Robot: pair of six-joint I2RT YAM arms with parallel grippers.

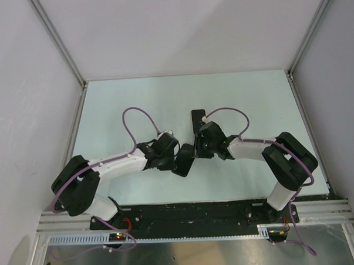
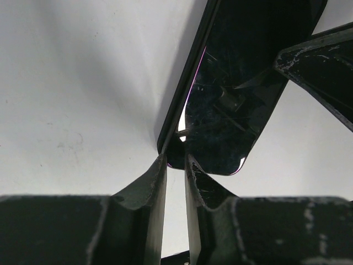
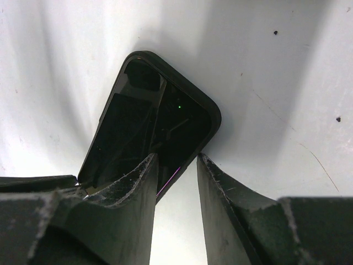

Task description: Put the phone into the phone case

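Ok so where this sits: the phone (image 2: 231, 105) is partway into the case (image 2: 183, 83), and the pair sits mid-table (image 1: 134, 105) between the two arms. I can't tell if it's lying flat or tipped up.

The left gripper (image 2: 175, 165) has its fingers squeezed almost together, pinching the case's near corner. There's a sliver of light between the case rim and the phone just past that corner, so I'd say it isn't seated there. The corner of the case farthest from that pinch looks snug in the right wrist view.

The right gripper (image 3: 176, 165) is spread, with one finger over the screen just inside the case's long edge and the other just outside that edge. No idea if it's actually pressing.

What I'd worry about:
- The left pinch is tiny and right on the case lip. If it pulls sideways it could peel the lip further off instead of closing it.
- If the right finger pushes down near that edge while the near corner floats, the phone could pivot and pop the seated corner back out.
- The screen's glossy, so the finger could skate off it.
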